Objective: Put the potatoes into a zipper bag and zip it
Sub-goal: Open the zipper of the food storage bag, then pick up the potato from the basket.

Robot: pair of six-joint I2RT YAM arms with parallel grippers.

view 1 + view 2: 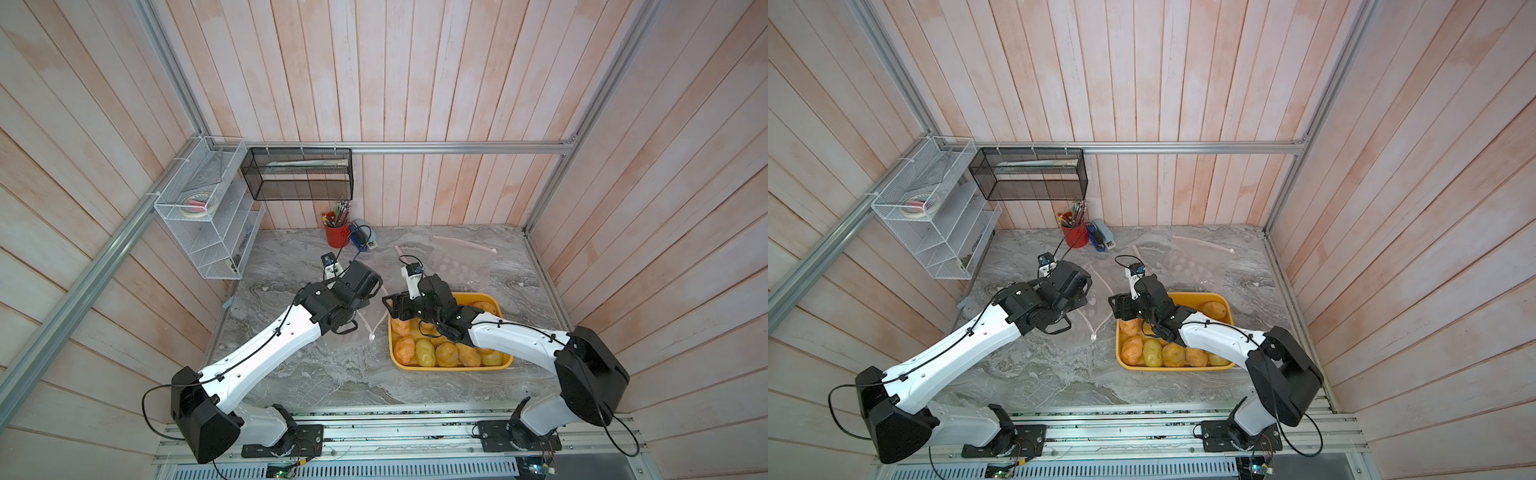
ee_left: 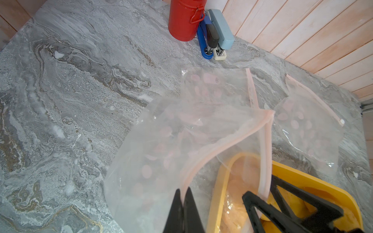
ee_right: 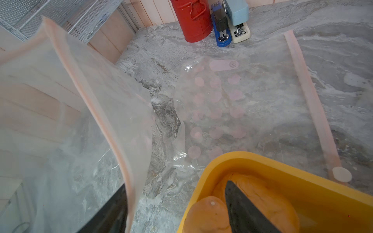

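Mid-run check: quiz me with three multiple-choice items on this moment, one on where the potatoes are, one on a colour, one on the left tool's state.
1. Where are the potatoes?
A in the zipper bag
B in the yellow tray
C in the wire rack

2. What colour is the bag's zip strip?
A blue
B green
C pink

3. What is the left tool doing?
A shut on the bag's rim
B open over the tray
C shut on a potato

Answers:
1 B, they lie in the tray in both top views.
2 C, the strip shows pink in both wrist views.
3 A, it pinches the strip in the left wrist view.
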